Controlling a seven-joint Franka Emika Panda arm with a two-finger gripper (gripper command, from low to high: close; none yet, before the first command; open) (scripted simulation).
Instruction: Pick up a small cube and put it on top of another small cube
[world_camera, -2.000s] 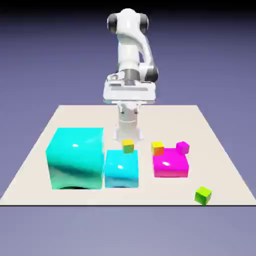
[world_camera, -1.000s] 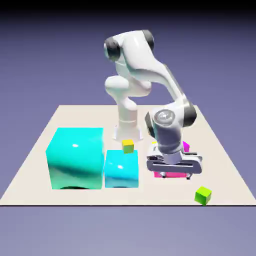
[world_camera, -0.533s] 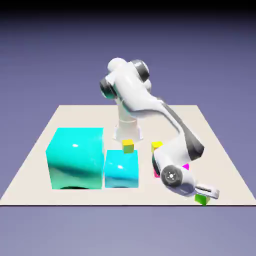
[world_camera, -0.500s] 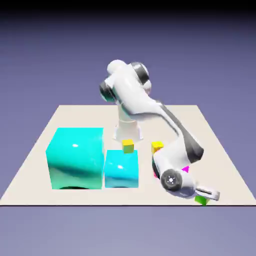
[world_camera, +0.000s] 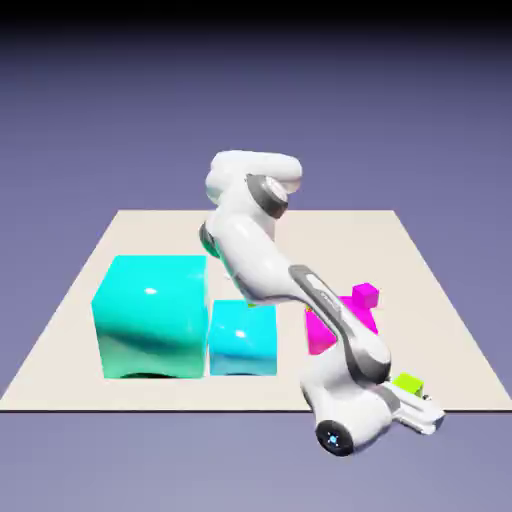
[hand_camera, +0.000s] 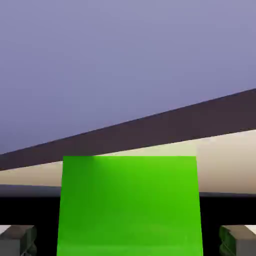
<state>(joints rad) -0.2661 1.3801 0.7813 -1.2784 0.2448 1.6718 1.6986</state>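
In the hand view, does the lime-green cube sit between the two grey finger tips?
Yes, the lime-green cube fills the space between the two grey finger tips, one at each bottom corner of the hand view.

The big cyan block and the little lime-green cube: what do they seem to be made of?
The big cyan block looks like glossy plastic or glass: bright highlights and dark reflections show on its front. The little lime-green cube looks matte, plain flat colour without shine, perhaps painted plastic. Both are rendered, so this is only a guess.
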